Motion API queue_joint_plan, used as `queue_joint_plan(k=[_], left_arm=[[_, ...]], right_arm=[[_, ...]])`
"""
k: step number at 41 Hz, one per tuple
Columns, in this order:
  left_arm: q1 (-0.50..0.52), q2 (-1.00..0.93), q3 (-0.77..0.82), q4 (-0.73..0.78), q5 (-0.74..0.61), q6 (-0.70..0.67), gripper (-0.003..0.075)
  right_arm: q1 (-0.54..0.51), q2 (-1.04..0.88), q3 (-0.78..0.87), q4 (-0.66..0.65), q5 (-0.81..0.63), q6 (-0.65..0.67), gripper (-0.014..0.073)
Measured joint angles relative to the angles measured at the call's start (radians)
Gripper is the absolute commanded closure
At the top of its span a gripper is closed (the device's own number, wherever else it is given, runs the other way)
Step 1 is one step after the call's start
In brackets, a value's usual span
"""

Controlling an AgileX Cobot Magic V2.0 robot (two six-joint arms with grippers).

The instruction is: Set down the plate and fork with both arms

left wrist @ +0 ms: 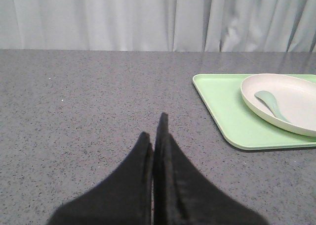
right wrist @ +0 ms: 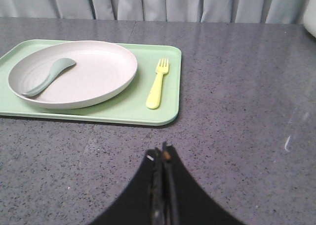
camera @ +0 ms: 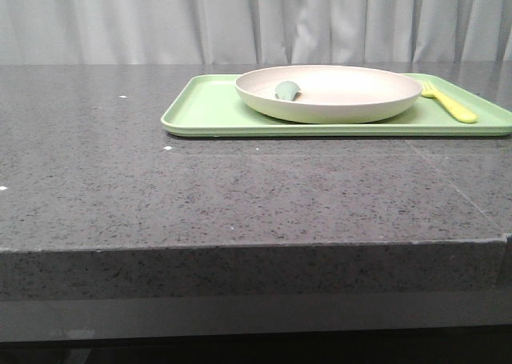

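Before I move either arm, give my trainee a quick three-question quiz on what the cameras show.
1. True or false: the fork lies inside the plate.
2. What rests in the plate? A) a knife B) a grey-green spoon C) nothing
3. Fill in: plate and fork both sit on the light green ____.

Key
1. False: the fork lies on the tray beside the plate, on the robot's right.
2. B.
3. tray.

Extra note: the left pincer and right pincer are both shut, holding nothing, above the bare grey table.
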State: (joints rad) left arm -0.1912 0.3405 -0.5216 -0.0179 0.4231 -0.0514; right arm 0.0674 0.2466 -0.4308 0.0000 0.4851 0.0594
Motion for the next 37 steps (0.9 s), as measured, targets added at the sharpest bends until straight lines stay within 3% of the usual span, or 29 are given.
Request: queue_joint_plan(k=[28, 37], left_arm=[[0.000, 0.000, 0.000, 0.000, 0.000, 0.000, 0.0738], [0.016, -0.039, 0.076, 0.000, -0.055, 0.000, 0.0738]], right_arm=[[0.000, 0.000, 0.000, 0.000, 0.000, 0.000, 0.0711], [0.000, 0.000, 0.000, 0.000, 0.000, 0.000, 0.0711]])
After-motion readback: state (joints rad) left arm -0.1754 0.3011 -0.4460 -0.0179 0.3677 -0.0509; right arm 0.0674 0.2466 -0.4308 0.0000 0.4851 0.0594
